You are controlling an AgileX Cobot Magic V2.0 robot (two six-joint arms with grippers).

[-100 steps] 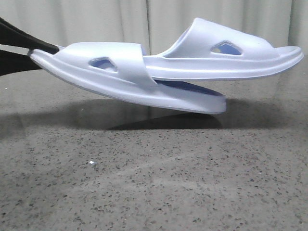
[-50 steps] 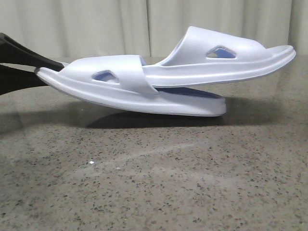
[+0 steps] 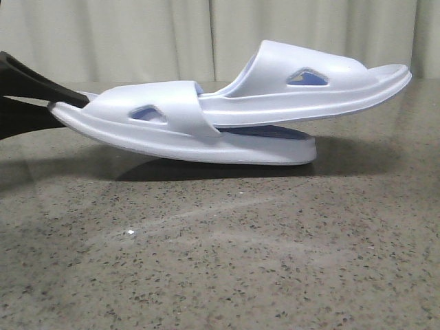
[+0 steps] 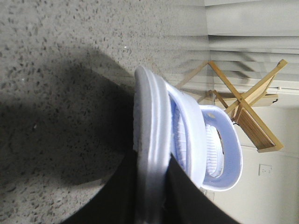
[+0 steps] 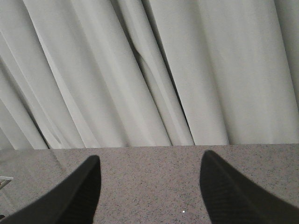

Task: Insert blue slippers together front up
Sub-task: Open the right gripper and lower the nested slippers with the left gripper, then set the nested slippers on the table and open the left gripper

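Two pale blue slippers are nested. The lower slipper (image 3: pixel 172 113) slopes, its right end on or just above the table (image 3: pixel 220 254) and its left end raised. The upper slipper (image 3: pixel 309 86) passes under the lower one's strap and sticks out to the right, off the table. My left gripper (image 3: pixel 63 108) is shut on the lower slipper's raised left end. In the left wrist view the gripper (image 4: pixel 150 161) pinches the thick sole (image 4: pixel 149 112), with the strap (image 4: pixel 231 158) beyond. My right gripper (image 5: pixel 149 161) is open and empty above the table, out of the front view.
Pale curtains (image 3: pixel 137 34) hang behind the speckled stone table. A wooden cross-legged stand (image 4: pixel 247 107) shows past the slippers in the left wrist view. A small white speck (image 3: pixel 130 233) lies on the table in front.
My left gripper has lowered the raised left end of the pair, so the slippers lie flatter and lower, and the lower one's right end has stayed at about the same height.
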